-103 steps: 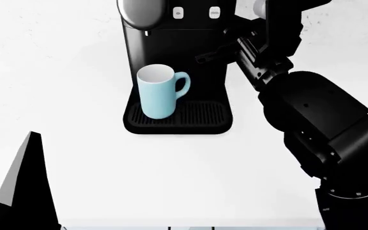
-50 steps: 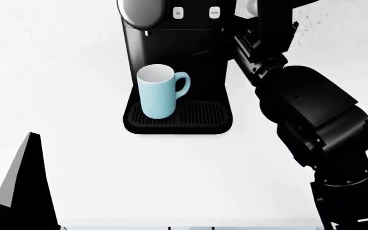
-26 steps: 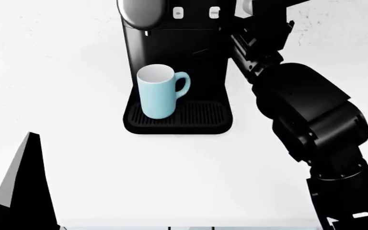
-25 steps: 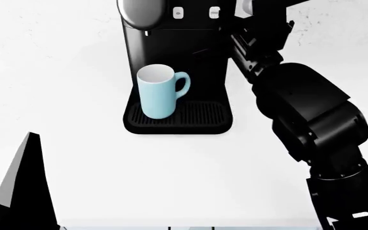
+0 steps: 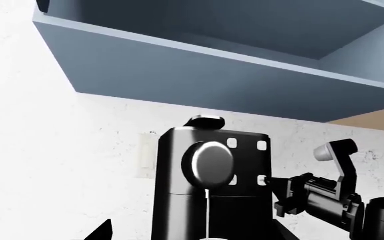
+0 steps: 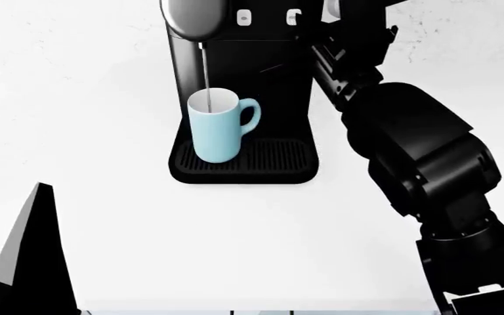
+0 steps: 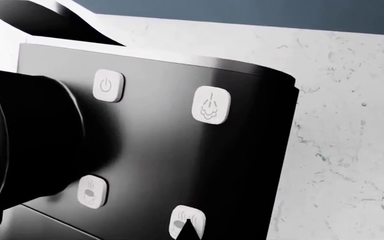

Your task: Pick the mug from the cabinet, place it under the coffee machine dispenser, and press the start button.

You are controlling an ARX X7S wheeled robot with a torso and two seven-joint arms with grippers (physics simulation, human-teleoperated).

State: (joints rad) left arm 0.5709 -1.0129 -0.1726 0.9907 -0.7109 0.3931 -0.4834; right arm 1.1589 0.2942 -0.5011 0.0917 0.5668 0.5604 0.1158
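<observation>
- The mug [image 6: 217,128] is sitting upright on the ribbed tray [image 6: 274,157] of the coffee machine [image 6: 261,72], over on the tray's left part, handle pointing to my right.
- It's right under the dispenser dome [image 6: 191,16], and a thin stream [image 6: 205,72] is running from the nozzle straight into the cup, so the machine is pouring.
- My right gripper [image 5: 280,196] is up at the machine's front panel, next to the lower right button [image 5: 261,180]. In the right wrist view a dark tip [image 7: 187,230] sits on that button [image 7: 185,220].
- Can't tell how far the right jaws are spread, and I see nothing held in them.
- The left gripper's fingertips show at the bottom of the left wrist view; only a dark slice of the left arm [image 6: 29,262] shows low in the head view.
- The left wrist view also shows the blue cabinet [image 5: 199,65] hanging above the machine.
</observation>
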